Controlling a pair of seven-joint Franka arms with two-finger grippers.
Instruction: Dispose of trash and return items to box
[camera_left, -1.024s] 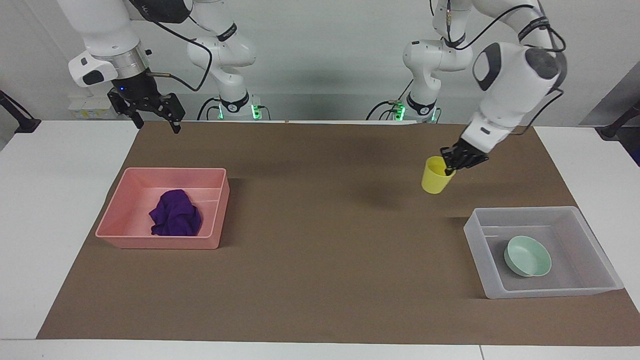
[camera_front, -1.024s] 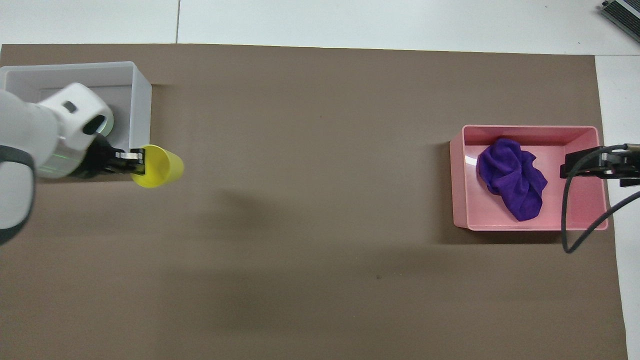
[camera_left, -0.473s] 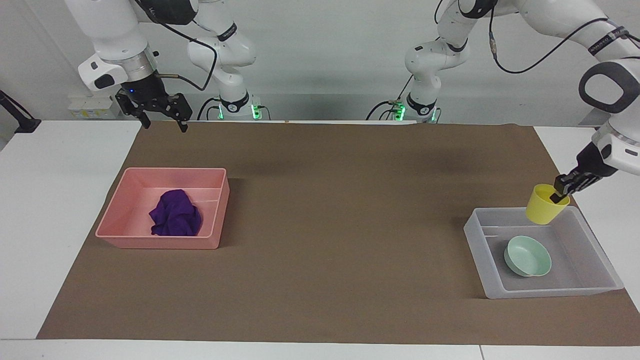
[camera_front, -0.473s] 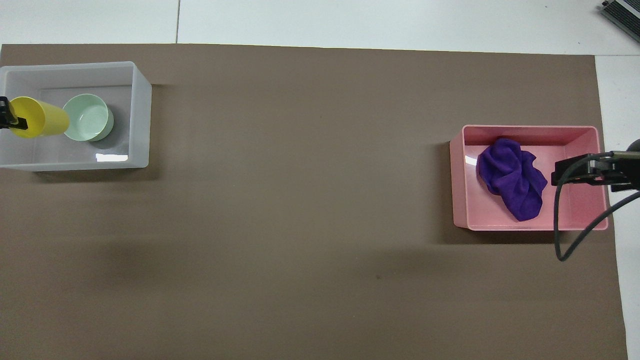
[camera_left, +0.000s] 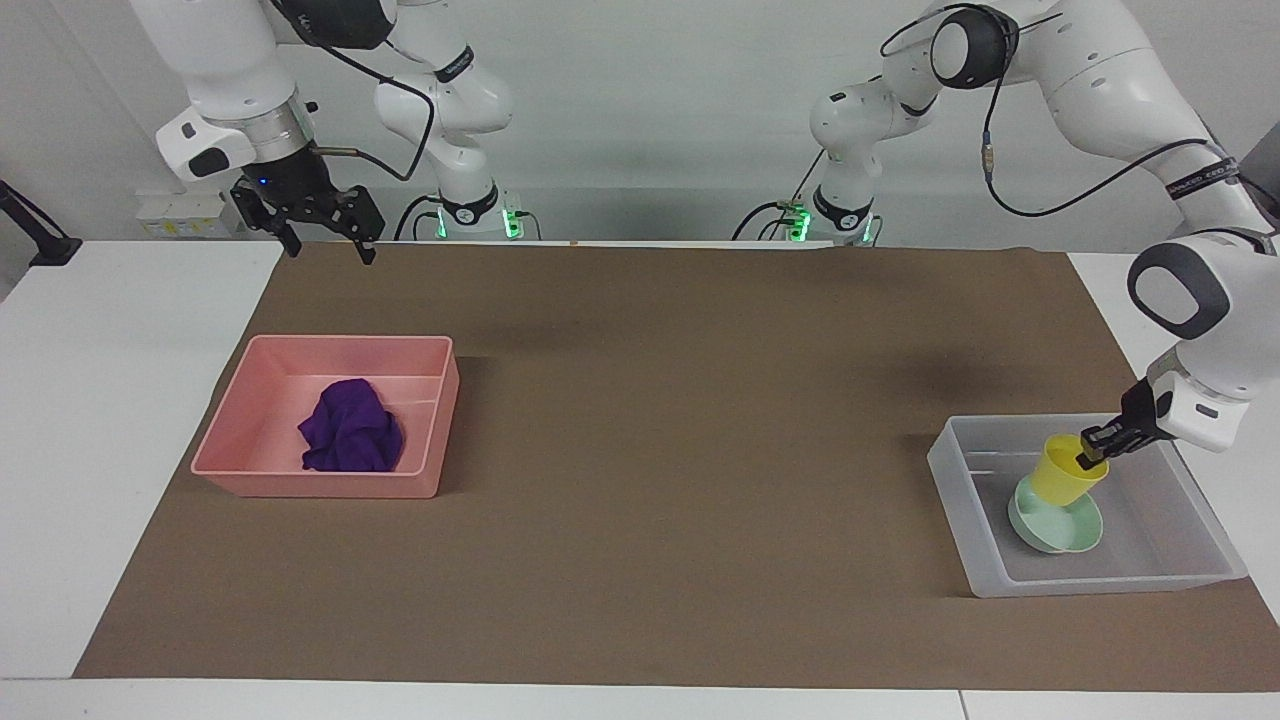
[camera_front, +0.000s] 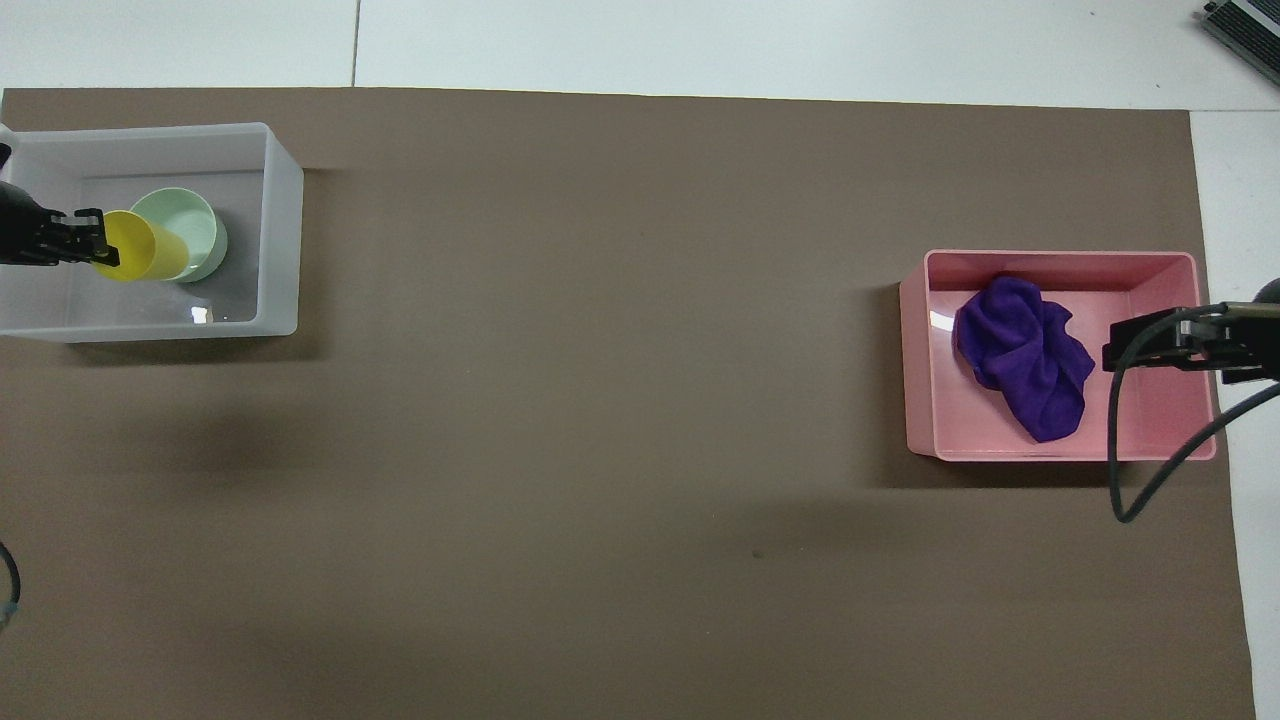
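My left gripper (camera_left: 1090, 460) is shut on the rim of the yellow cup (camera_left: 1066, 474) and holds it tilted inside the translucent grey box (camera_left: 1100, 586). The cup's base is at the pale mint-green bowl (camera_left: 1062, 532), which lies on the box's floor; I cannot tell whether they touch. The overhead view shows the left gripper (camera_front: 100, 246), the cup (camera_front: 148, 248), the bowl (camera_front: 198, 224) and the box (camera_front: 286, 240). The purple rag (camera_left: 352, 430) lies crumpled in the pink tray (camera_left: 320, 488). My right gripper (camera_left: 330, 248) is open, empty and raised, waiting.
A brown mat (camera_left: 660, 420) covers the table's middle, with white table at both ends. In the overhead view the right gripper (camera_front: 1122, 346) and its cable overlap the pink tray (camera_front: 1060, 258) at the end toward the right arm, beside the rag (camera_front: 1025, 355).
My left gripper carried the yellow cup from over the mat to over the grey box, then lowered it onto the bowl. The right gripper shifted slightly, then stayed still.
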